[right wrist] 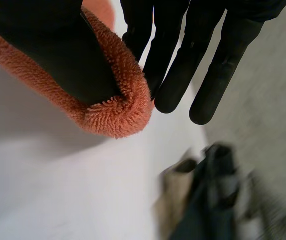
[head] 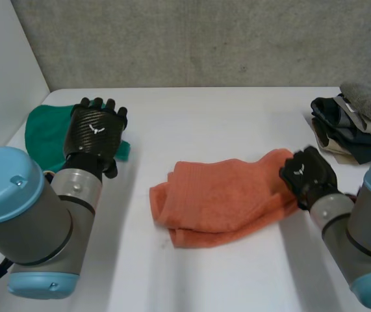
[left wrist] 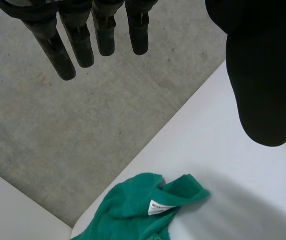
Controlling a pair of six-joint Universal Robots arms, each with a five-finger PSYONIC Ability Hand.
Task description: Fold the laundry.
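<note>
Orange towel [head: 224, 195] was only roughly folded tbh, right hand [head: 308, 177] pinching its corner; left hand [head: 97, 130] hung open, green cloth [head: 45, 133] not done yet.

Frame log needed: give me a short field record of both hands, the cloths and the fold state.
left hand: open, holding nothing, hovering by the green cloth
right hand: pinching the right end of the orange towel between thumb and fingers
orange towel: middle of the table, loosely doubled over, not flat
green cloth: crumpled, far left corner
clothes pile: dark and grey, far right
</note>
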